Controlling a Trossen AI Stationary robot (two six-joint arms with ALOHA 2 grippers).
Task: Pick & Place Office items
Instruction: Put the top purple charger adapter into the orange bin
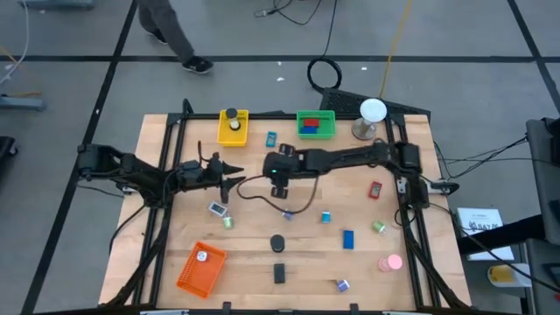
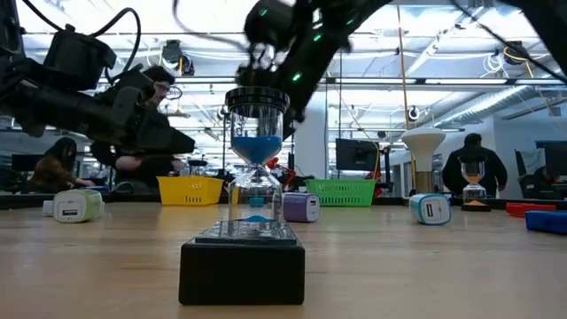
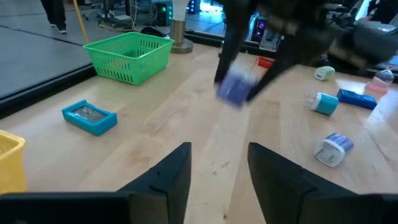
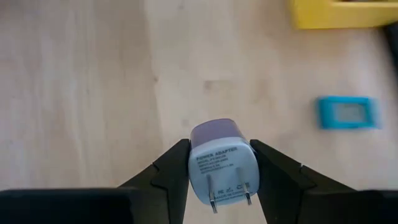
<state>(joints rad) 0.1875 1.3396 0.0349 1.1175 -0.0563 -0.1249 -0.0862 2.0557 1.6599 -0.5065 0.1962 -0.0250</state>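
The right gripper (image 4: 214,171) clamps a small purple-and-white plastic power adapter (image 4: 222,160) between its two dark fingers, prongs toward the wrist camera, and holds it clear of the wooden table (image 1: 350,188) near the centre, apparently so it can be carried to a basket without dragging; the yellow slatted basket (image 1: 233,128) and green slatted basket (image 1: 316,123) at the far edge look the likeliest destinations, each already holding items. The left gripper (image 3: 219,174) hovers left of centre, fingers parted and grasping nothing, seemingly waiting its turn; other small pieces lie scattered across the near half, with a cyan flat block (image 3: 89,117) in the far half beside the yellow basket, while an orange slatted basket (image 1: 201,268) sits at the near-left corner.
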